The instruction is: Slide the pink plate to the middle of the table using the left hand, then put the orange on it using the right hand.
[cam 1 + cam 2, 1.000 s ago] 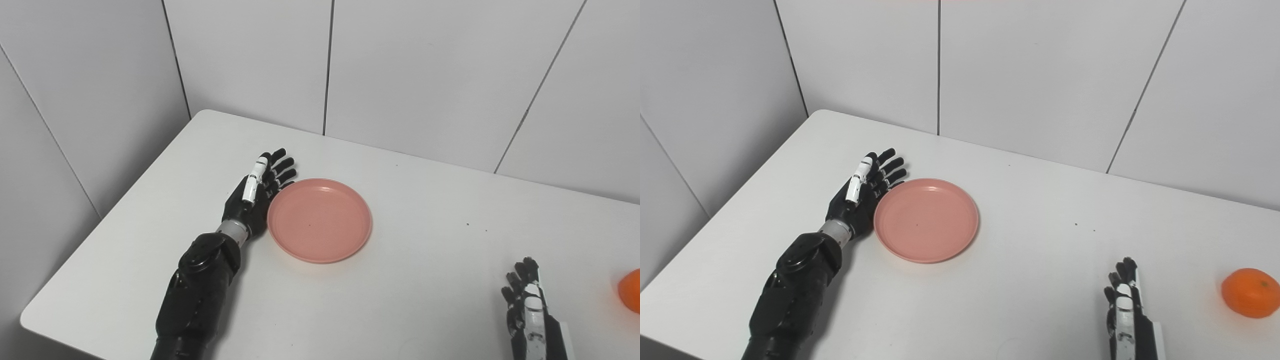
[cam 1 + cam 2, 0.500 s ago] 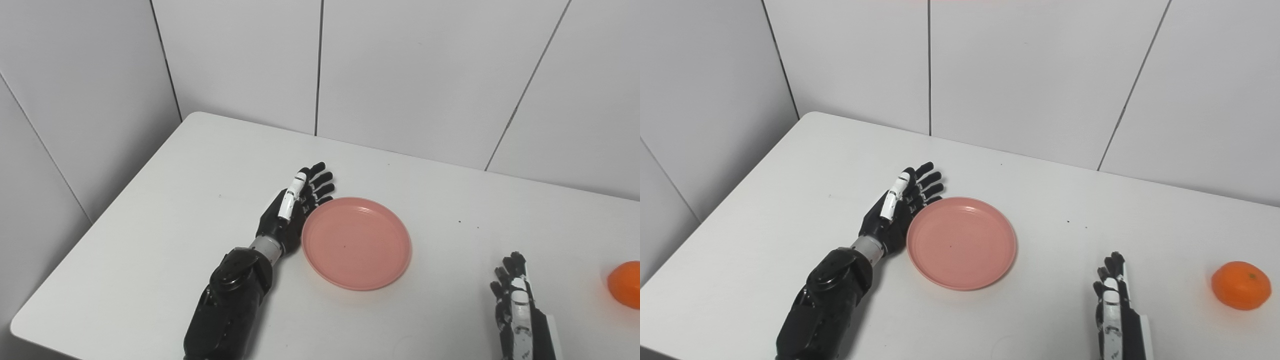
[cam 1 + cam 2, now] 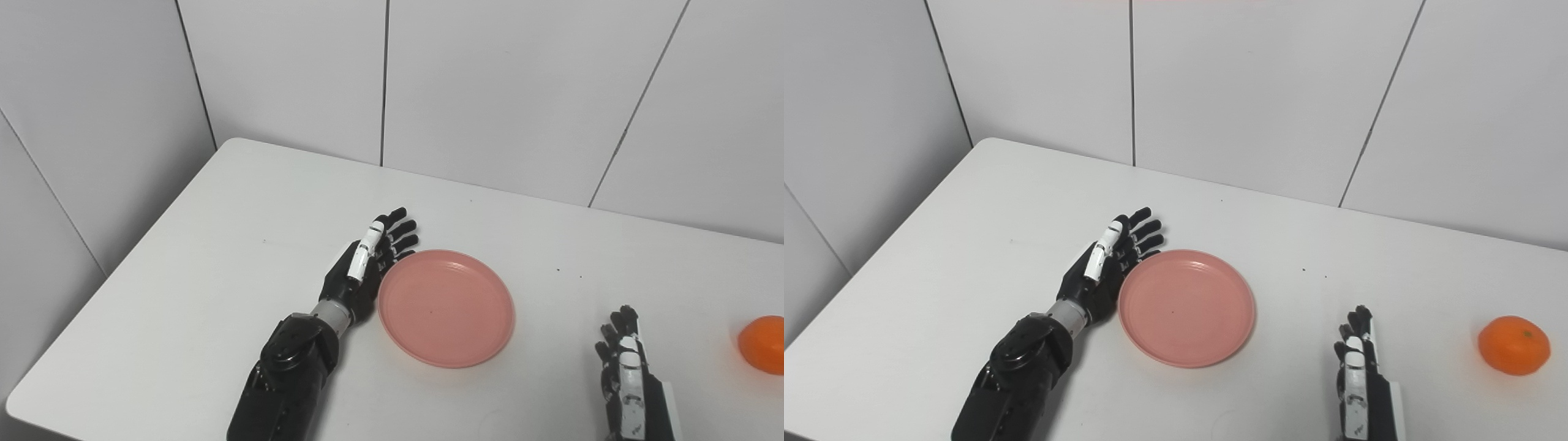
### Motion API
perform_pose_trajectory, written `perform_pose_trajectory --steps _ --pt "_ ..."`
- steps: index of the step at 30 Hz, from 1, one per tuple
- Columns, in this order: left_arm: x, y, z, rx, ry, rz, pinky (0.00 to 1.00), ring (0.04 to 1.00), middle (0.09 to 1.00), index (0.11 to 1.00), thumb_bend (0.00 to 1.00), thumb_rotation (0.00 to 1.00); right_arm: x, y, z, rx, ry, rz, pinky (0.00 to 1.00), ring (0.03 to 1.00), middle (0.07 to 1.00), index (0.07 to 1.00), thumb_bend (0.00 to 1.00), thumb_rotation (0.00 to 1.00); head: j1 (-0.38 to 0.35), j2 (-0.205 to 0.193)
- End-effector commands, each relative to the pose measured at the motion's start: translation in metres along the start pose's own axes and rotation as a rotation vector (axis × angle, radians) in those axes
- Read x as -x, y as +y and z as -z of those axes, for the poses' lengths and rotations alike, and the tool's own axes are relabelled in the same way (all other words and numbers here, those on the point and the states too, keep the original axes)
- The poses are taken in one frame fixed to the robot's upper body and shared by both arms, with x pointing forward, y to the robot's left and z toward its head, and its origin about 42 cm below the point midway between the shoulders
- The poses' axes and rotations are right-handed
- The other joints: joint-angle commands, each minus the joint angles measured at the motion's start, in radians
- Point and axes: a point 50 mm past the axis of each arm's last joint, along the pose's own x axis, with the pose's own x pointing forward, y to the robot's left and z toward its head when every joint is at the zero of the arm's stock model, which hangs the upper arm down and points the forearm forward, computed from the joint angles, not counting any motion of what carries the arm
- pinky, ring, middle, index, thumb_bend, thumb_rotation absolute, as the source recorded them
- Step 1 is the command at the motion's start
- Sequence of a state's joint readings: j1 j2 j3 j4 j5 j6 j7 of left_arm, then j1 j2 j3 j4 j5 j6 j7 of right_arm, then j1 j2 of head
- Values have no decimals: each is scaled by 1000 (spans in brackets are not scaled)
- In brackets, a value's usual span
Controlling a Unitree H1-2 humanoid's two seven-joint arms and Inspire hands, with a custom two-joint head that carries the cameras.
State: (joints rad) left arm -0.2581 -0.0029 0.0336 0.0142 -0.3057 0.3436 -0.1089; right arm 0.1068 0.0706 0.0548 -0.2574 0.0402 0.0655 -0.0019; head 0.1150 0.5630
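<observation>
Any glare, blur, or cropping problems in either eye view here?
Left eye view: sharp, even soft light, no glare; the orange is cut by the right edge. Right eye view: equally sharp, orange whole, only faint shadows beside the pink plate and left hand; the right hand sits at the bottom edge.

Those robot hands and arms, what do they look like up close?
Both are glossy black with human-like fingers. The left hand has one white-shelled digit and a silver wrist ring above a bulky black forearm. The right hand has black fingers and a white shell over its back and wrist. No loose cables show.
</observation>
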Motion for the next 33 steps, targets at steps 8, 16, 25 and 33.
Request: perform_pose_trajectory --steps 8,16,25,33 --pt "8 -22 7 -14 12 30 908 919 926 920 376 1000 -5 11 -12 -1 -55 5 1000 1000 1000 1000 227 1000 -47 21" --pt "14 -34 13 -21 13 45 900 911 919 910 382 1000 -7 15 -13 14 -49 11 1000 1000 1000 1000 239 1000 -72 31" --pt "21 -43 18 -22 17 78 925 926 935 928 385 1000 -9 17 -16 4 -56 24 998 998 1000 1000 247 1000 -95 42" --pt "26 -47 21 -19 28 97 936 936 943 937 384 1000 -10 17 -16 8 -61 24 995 998 1000 1000 253 1000 -112 47"
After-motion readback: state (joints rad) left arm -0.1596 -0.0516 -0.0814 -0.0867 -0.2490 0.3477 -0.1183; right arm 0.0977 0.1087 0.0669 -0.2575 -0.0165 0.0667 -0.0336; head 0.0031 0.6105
